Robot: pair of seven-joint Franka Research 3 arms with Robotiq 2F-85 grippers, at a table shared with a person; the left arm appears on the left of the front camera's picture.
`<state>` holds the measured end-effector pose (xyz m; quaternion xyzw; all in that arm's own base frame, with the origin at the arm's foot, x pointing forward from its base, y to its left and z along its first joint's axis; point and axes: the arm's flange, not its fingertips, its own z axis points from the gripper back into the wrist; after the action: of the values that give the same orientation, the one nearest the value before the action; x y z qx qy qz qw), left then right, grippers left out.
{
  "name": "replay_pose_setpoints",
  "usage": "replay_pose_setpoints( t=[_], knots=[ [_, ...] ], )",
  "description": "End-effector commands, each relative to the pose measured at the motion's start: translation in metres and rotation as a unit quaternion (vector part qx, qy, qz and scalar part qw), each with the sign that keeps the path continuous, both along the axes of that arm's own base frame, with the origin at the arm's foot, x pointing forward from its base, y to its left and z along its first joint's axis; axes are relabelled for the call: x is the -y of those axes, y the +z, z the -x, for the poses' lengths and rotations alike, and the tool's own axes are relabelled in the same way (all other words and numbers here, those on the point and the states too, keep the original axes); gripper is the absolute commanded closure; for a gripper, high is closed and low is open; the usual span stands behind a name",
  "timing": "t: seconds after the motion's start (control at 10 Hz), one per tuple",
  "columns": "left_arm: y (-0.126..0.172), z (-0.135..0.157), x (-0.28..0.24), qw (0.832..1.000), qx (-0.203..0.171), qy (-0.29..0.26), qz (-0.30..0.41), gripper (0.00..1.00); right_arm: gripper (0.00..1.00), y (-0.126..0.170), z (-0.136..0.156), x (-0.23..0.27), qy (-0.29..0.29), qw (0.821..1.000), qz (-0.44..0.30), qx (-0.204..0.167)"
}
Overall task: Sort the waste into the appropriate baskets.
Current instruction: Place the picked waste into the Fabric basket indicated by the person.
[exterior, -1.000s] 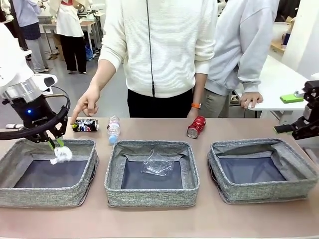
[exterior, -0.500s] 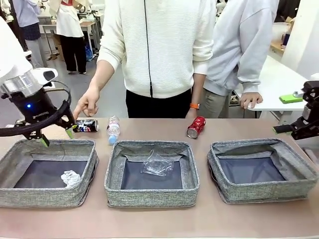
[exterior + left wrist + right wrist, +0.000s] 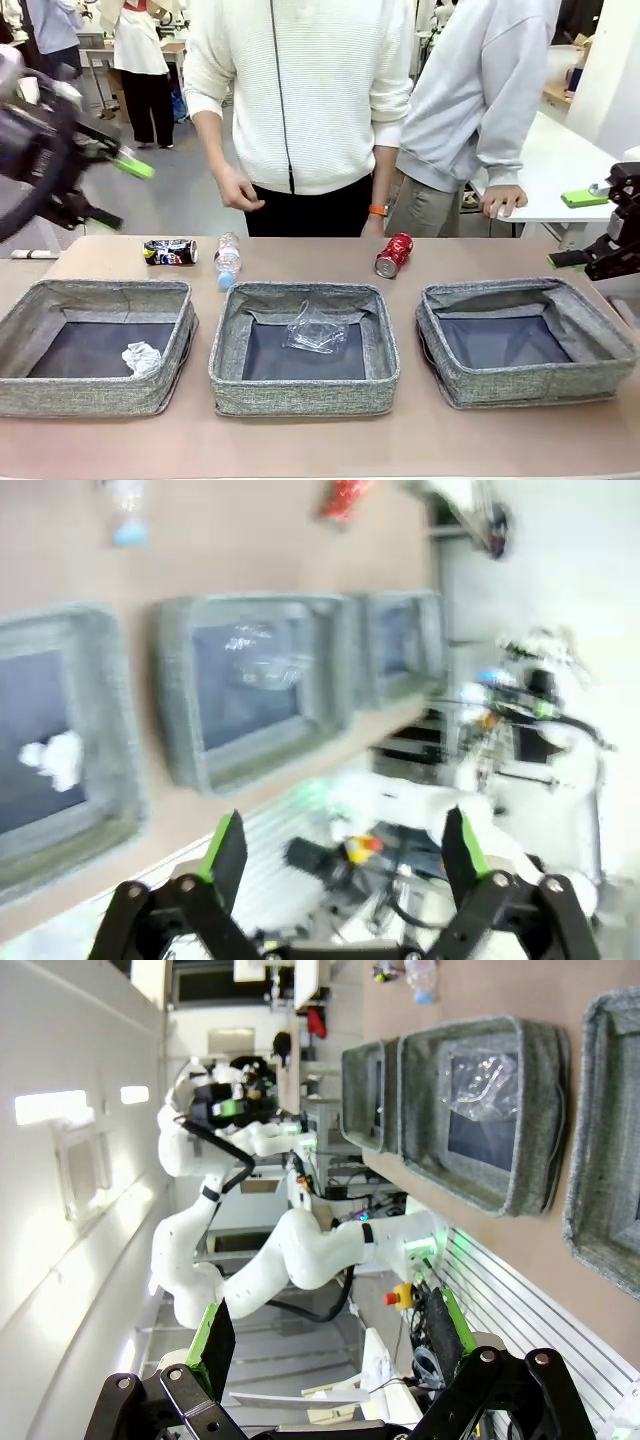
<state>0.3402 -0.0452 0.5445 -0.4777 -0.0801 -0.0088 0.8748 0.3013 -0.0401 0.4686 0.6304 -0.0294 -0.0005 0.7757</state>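
White paper wad [image 3: 141, 357] lies sorted in the lower-left grey woven basket [image 3: 60, 395]; left gripper [image 3: 345, 845] and right gripper [image 3: 333, 1335] gape empty.

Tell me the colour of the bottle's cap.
Light blue. The bottle and its cap show best in the front view.

Motion blur smears the left gripper [image 3: 122, 192] near the front view's left edge, while the right edge cuts off most of the right gripper [image 3: 598, 258].

The left hand [image 3: 118, 190] dropped the white paper wad [image 3: 141, 357] into the left basket [image 3: 100, 290] and lifted away.
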Motion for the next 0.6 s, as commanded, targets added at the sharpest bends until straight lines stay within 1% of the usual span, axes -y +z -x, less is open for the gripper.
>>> replay_pose_setpoints(
  t=[0.0,0.1,0.2,0.3,0.4,0.5],
  knots=[
    [-0.040,0.008,-0.048,0.986,-0.008,-0.054,0.159,0.00,0.00,0.005,0.000,-0.002,-0.005,1.000,-0.009,-0.007],
    [-0.061,0.014,-0.065,0.973,0.020,-0.045,0.224,0.00,0.00,0.005,0.000,-0.002,-0.005,1.000,-0.009,-0.007],
    [-0.078,0.017,-0.072,0.976,0.013,-0.027,0.216,0.00,0.00,0.005,0.000,-0.002,-0.005,1.000,-0.009,-0.007],
    [-0.087,0.017,-0.078,0.975,-0.008,-0.012,0.221,0.00,0.00,0.005,0.000,-0.002,-0.005,1.000,-0.009,-0.007],
    [-0.092,0.013,-0.084,0.972,-0.071,0.027,0.222,0.00,0.00,0.005,0.000,-0.002,-0.005,1.000,-0.009,-0.007],
    [-0.072,0.025,-0.085,0.973,0.017,-0.014,0.229,0.00,0.00,0.005,0.000,-0.002,-0.005,1.000,-0.009,-0.007]
  ],
)
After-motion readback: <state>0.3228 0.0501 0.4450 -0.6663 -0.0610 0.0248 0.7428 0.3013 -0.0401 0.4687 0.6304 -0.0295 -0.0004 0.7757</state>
